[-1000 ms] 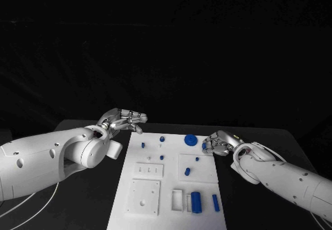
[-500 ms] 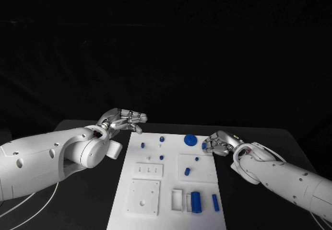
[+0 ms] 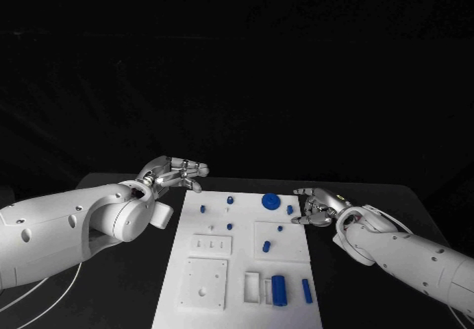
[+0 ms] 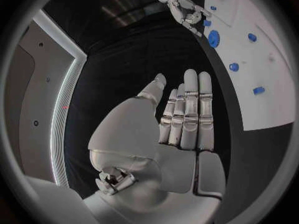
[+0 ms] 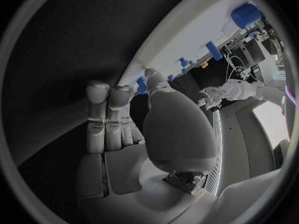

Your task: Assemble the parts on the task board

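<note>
The white task board [image 3: 196,255] lies lengthwise on the black table. Small blue parts stand along its far end: a round disc [image 3: 270,200], pegs [image 3: 229,200] and a short peg [image 3: 290,210] at the right edge. My right hand [image 3: 316,207] hovers at that edge with its fingers spread around the short peg, apparently not gripping it. The right wrist view shows straight fingers [image 5: 107,117] and blue pieces [image 5: 142,85] just past the thumb. My left hand [image 3: 176,171] floats off the board's far left corner, fingers extended and holding nothing [image 4: 187,114].
Near the board's front edge lie a thick blue cylinder [image 3: 279,289] and a thin blue bar [image 3: 307,290] beside a white slot block [image 3: 253,286]. Raised white plates [image 3: 205,281] sit on the board's left half. Bare black table [image 3: 375,195] surrounds the board.
My right hand's fingers have spread apart and drawn back slightly to the right, leaving the short blue peg standing at the board's right edge. The left hand has stayed put.
</note>
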Motion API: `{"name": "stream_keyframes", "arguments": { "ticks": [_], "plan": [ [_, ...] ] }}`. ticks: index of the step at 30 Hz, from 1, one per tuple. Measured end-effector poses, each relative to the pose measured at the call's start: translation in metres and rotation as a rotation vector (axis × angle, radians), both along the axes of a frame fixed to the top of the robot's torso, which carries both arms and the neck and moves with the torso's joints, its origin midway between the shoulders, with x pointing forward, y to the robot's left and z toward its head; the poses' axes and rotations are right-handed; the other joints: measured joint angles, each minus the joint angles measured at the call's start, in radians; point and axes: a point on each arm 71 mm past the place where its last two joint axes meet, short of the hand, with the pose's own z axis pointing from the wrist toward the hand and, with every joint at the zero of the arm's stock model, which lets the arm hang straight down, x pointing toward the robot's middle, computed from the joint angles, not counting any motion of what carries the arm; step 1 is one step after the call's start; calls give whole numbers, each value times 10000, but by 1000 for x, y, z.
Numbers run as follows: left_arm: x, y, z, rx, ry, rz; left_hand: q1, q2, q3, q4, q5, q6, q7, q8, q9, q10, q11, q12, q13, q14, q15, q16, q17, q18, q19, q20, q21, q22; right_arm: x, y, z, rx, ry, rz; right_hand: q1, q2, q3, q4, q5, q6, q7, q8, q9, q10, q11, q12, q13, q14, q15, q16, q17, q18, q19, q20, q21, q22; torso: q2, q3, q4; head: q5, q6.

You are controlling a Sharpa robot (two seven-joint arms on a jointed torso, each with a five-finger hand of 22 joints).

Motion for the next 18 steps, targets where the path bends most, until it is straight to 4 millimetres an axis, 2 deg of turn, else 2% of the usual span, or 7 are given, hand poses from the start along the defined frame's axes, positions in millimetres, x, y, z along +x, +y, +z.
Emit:
{"name": "stream_keyframes", "arguments": {
  "ticks": [3, 6, 10, 11, 13, 15, 18],
  "plan": [
    [0, 1, 0, 6, -1, 23, 0, 0, 0, 0, 0, 0, 0, 0, 0, 0, 0, 0, 0, 0, 0, 0, 0, 1, 0, 0, 0, 0, -2, -3, 1, -39, -6, -22, 105, -27, 4, 129, 33, -1, 0, 0, 0, -39, -33, 39, -47, -1, 0, 0, 33, 1, -36, 35, -7, 0, -3, -4, 1, -6, 13],
    [0, 2, 0, 12, -2, 48, 0, 0, 0, 0, 0, 0, 0, 0, 0, 0, 0, 0, 0, 0, 0, 0, 0, 0, 0, 0, 0, 1, -3, -7, 3, -77, -17, -48, 99, -21, 195, -68, 83, 259, -37, 0, 0, -77, -6, 74, -58, -1, 0, 0, 58, 1, -36, 35, -59, 0, -6, -4, -3, -6, 18],
    [0, 3, 0, 17, -5, 68, 0, 0, 0, 0, 0, 0, 0, 0, 0, 0, 0, 0, 0, 0, 0, 0, 0, 1, 0, 0, 0, -26, -3, -11, 8, -50, -104, -150, -260, 338, 542, -815, 112, 1529, -138, 0, 60, -126, -55, 146, -60, -1, 1, 0, 70, 0, -36, 35, -59, -1, -7, -10, -10, -22, 31],
    [0, 3, 0, 18, -5, 70, 0, 0, 0, 0, 0, 0, 0, 0, 0, 0, 0, 0, 0, 0, 0, 0, 0, 0, 0, 0, 0, -34, -2, -12, 10, -20, -156, -184, -430, 508, 680, -1156, 171, 2374, -180, 53, 130, -148, -76, 146, -79, -1, 1, 0, 70, -3, -36, 34, -18, -1, -7, -10, -10, -29, 35],
    [0, 3, 0, 18, -6, 70, 0, 0, 0, 0, 0, 0, 0, 0, 0, 0, 0, 0, 0, 0, 0, 0, 0, 0, 0, 0, 0, -34, -1, -13, 16, 88, -316, -246, -759, 787, 858, -1681, 365, 3379, -294, 114, 186, -119, -134, 146, -100, 41, -42, 0, 81, -5, -35, 34, 61, -1, -8, -15, -8, -39, 39],
    [0, 3, 0, 18, -6, 67, 0, 0, 0, 0, 0, 0, 0, 0, 0, 0, 0, 0, 0, 0, 0, 0, 0, 0, 0, 0, 0, -34, 2, -13, 24, 186, -493, -277, -1239, 1025, 1081, -2241, 553, 3782, -374, 117, 193, -89, -165, 146, -132, 43, -43, 0, 81, -8, -35, 34, 86, -1, -8, -16, 4, -54, 41],
    [1, 3, 0, 19, -8, 66, 0, 0, 0, 0, 0, 0, 0, 0, 0, 0, 0, 0, 0, 0, 0, 0, 0, 0, 0, 0, 0, -33, 6, -10, 36, 324, -772, -303, -1706, 1198, 1343, -2618, 872, 3910, -502, 117, 222, -34, -220, 147, -164, 95, -95, 0, 81, -8, 3, -4, 116, -1, -7, -16, 16, -67, 49]
  ]
}}
